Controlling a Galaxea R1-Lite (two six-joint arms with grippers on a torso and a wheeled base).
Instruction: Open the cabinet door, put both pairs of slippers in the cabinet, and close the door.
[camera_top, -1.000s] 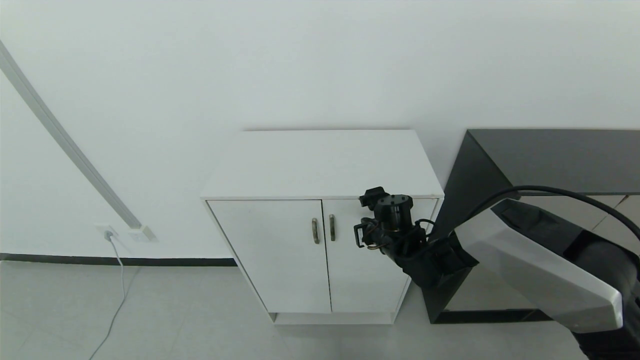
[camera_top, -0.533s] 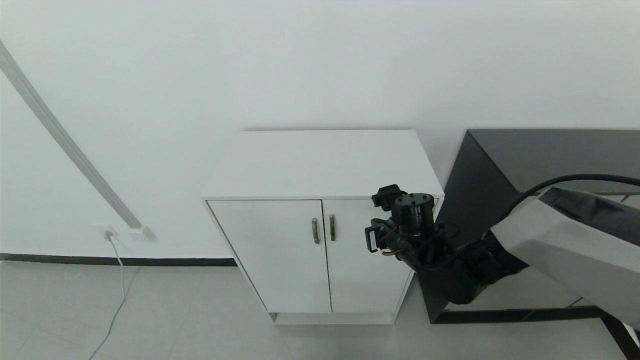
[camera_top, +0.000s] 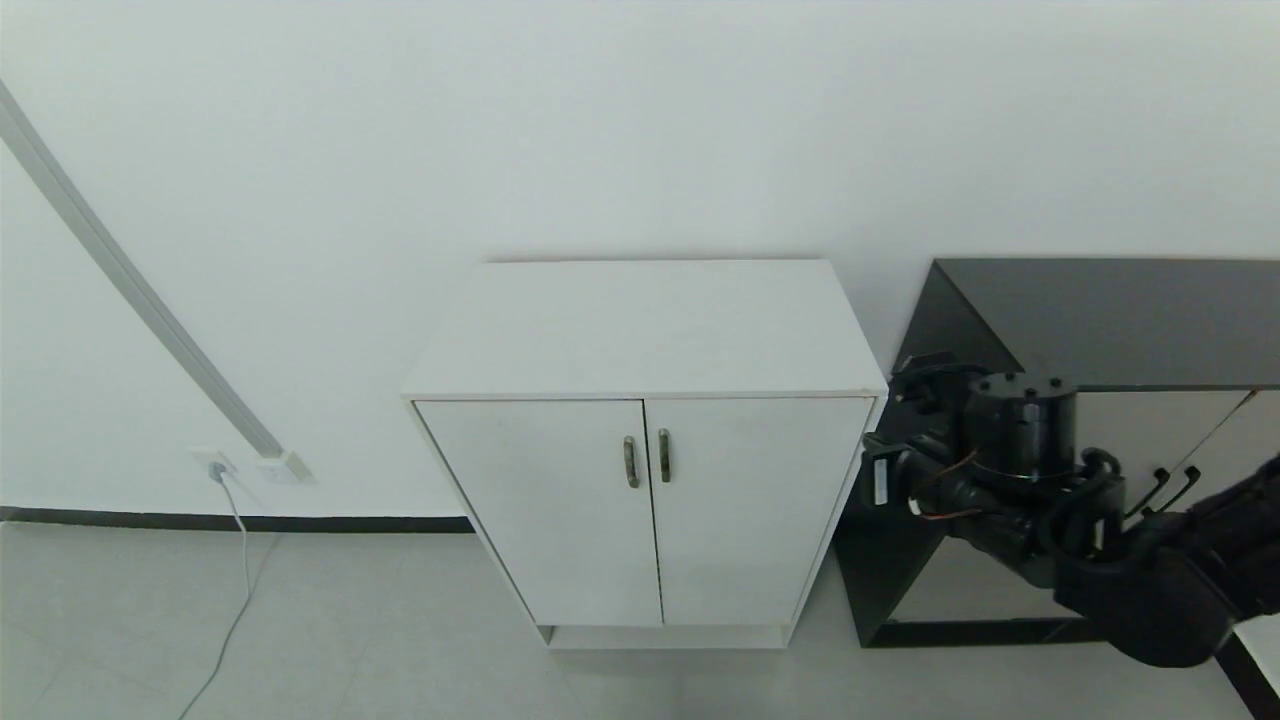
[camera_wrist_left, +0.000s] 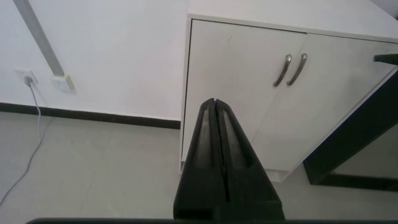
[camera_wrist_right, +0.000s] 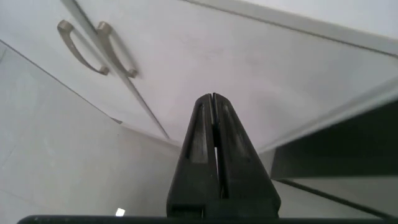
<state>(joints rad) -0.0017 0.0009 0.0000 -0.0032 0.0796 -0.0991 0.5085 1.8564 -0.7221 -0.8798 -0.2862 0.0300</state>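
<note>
White cabinet (camera_top: 640, 330) with dull grey-bronze handles (camera_top: 631, 461); glossy black sideboard (camera_top: 1110, 310); pale grey tiled floor (camera_top: 380, 630); black skirting strip (camera_top: 300, 522); plain white wall (camera_top: 640, 120).

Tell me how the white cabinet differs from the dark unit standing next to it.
The white cabinet is white all over; the dark unit has a black top and side. The white cabinet's doors look matt, while the dark unit's front is glossy and mirrors the pale floor. Both stand side by side on the floor against the wall.
</note>
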